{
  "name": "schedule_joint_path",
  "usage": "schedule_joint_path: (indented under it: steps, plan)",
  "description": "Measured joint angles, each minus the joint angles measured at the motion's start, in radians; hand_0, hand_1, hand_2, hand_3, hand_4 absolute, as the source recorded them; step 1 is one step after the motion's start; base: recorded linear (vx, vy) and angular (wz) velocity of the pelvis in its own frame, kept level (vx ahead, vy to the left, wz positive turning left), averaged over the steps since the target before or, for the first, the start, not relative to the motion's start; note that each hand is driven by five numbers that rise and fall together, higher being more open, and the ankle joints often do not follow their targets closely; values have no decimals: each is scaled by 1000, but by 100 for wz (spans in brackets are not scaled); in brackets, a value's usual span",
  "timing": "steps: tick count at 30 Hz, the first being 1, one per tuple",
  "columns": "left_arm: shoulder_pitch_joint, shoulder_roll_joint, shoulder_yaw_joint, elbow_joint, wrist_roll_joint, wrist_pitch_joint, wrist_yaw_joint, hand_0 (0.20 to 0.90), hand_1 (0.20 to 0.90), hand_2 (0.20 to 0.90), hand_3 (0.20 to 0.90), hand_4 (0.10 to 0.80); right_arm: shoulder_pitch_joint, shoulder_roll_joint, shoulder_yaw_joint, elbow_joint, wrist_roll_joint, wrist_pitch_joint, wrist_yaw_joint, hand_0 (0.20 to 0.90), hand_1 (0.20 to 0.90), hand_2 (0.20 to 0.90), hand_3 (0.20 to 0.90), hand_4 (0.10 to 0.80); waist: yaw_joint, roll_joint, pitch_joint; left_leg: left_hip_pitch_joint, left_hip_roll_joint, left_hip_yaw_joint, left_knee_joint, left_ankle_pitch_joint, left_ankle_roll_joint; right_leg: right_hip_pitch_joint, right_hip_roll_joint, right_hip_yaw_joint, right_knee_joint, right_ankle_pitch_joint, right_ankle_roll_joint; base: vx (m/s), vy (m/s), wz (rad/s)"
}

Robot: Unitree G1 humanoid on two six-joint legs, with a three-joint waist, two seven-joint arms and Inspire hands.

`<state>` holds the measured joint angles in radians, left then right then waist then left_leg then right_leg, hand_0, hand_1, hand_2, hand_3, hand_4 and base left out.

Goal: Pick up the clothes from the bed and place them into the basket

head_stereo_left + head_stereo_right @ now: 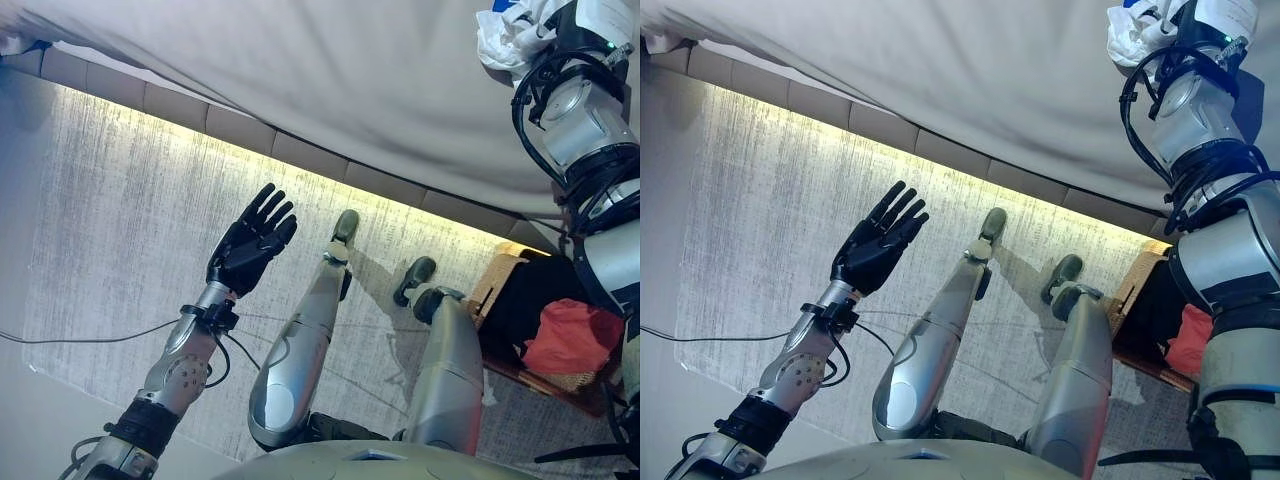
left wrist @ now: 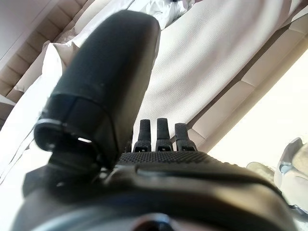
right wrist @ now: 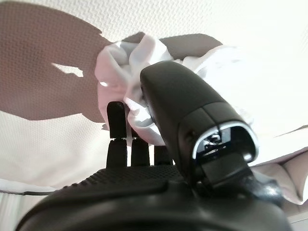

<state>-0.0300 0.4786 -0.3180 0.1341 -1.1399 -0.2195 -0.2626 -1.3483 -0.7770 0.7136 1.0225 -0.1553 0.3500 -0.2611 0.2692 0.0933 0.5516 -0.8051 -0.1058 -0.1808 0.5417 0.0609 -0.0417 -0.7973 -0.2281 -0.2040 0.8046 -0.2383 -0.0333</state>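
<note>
A crumpled white garment (image 1: 505,35) lies on the white bed (image 1: 330,80) at the far right, and it also shows in the right eye view (image 1: 1135,30). My right arm reaches up to it. In the right wrist view my right hand (image 3: 144,192) has straight fingers and thumb against the bunched white garment (image 3: 125,62), which lies partly between them. My left hand (image 1: 250,245) is open and empty, held over the rug in front of the bed. The wicker basket (image 1: 500,275) stands on the floor at the lower right.
The basket holds a red cloth (image 1: 575,340) and a black cloth (image 1: 525,295). The bed's padded base (image 1: 250,135) runs across the view with a lit strip under it. A pale rug (image 1: 110,230) covers the floor on the left.
</note>
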Motion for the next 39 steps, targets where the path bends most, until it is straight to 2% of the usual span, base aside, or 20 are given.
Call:
schedule_joint_path:
  steps: [5,7,8,11,12,13,15,17,19,21,22,23,25,27,31,36,39]
  plan:
    - [-1,-2,-1,7,-10,-1,-2,900,900,900,900,800,104,0,0,-14,-12,-45,11,300,300,300,200,100,-7,-1,1,124,3,44,5,-30,35,125,1,26,-34,6,4,-22,67,-17]
    - [0,-3,-1,8,-10,-1,-1,900,900,900,900,800,138,-3,0,-35,-20,-57,18,300,300,300,200,100,-19,-2,1,180,4,56,-11,-38,39,180,2,35,-61,6,4,-59,53,-21]
    - [-4,-3,-1,12,-10,-1,-2,900,900,900,900,800,173,-10,-1,-61,-23,-71,26,300,300,300,200,100,-32,-4,2,234,5,59,-38,-33,38,235,5,34,-96,21,27,-58,74,-13]
    - [-28,-14,-1,43,-9,0,-7,900,900,900,900,800,231,-27,-44,-108,-23,-110,27,300,300,300,200,100,-57,-8,4,353,22,80,-129,-34,44,346,22,50,-199,39,32,34,72,-32]
    - [-31,-18,0,55,-8,0,-6,900,900,900,900,800,253,-34,-56,-125,-23,-123,26,300,300,300,200,100,-65,-11,6,401,25,94,-162,-25,48,388,29,61,-233,58,47,60,63,-38]
    - [-33,-19,3,59,-7,0,-6,900,900,900,900,800,269,-36,-77,-141,-22,-131,28,300,300,300,200,100,-77,-13,6,432,31,102,-185,-26,47,418,30,68,-266,66,46,70,62,-44]
    - [-20,-22,6,70,11,5,3,900,900,900,900,800,324,-65,-121,-222,-21,-154,30,300,300,300,200,100,-105,-27,1,531,48,132,-280,-13,49,506,48,81,-373,89,63,76,62,-50]
    - [-29,-22,9,76,33,28,23,900,900,900,900,800,337,-98,-162,-250,-12,-174,35,300,300,300,200,100,-134,-44,-5,584,54,157,-335,-8,55,554,52,91,-439,114,73,105,60,-39]
    - [-34,-20,11,79,66,74,50,900,900,900,900,800,388,-130,-271,-290,0,-185,53,300,300,300,200,100,-160,-60,-15,657,52,177,-394,13,61,621,65,116,-509,161,97,74,45,-33]
    - [-27,-18,21,86,106,105,73,900,900,900,900,800,429,-140,-316,-297,0,-200,61,300,300,300,200,100,-183,-87,-62,674,55,197,-426,9,61,632,67,128,-553,173,104,81,45,-32]
    - [-41,-15,22,116,139,132,87,900,900,900,900,800,450,-152,-329,-312,0,-201,76,300,300,300,200,100,-195,-98,-73,704,59,209,-448,20,66,663,75,139,-585,203,118,91,26,-36]
    - [-56,-13,21,151,163,162,101,900,900,900,900,800,460,-159,-336,-326,0,-201,92,300,300,300,200,100,-212,-103,-75,742,66,222,-465,20,66,703,82,142,-624,224,119,137,25,-44]
    - [-50,0,21,170,208,223,119,900,900,900,900,800,580,-165,-450,-400,-1,-229,118,300,300,300,200,100,-246,-123,-129,789,69,237,-513,20,65,763,89,157,-709,240,126,96,11,-28]
    - [-43,-2,21,171,236,249,125,900,900,900,900,800,682,-166,-512,-428,-1,-245,118,300,300,300,200,100,-268,-132,-169,833,73,252,-551,20,65,811,97,167,-774,261,127,21,2,-21]
    - [-41,-27,25,202,258,261,124,900,900,900,900,800,832,-163,-548,-446,-2,-243,120,300,300,300,200,100,-311,-129,-247,899,79,272,-623,20,64,875,106,178,-867,281,129,-37,-4,-21]
    - [-65,-77,42,289,300,272,116,900,900,900,900,800,934,-136,-590,-485,17,-242,167,300,300,300,200,100,-379,-129,-252,926,93,327,-630,20,64,885,123,244,-895,302,130,-58,-6,-35]
    - [-60,-96,39,301,328,289,109,900,900,900,900,800,981,-106,-594,-500,21,-241,192,300,300,300,200,100,-408,-130,-252,945,110,358,-630,8,52,887,138,279,-895,303,128,-13,-22,-39]
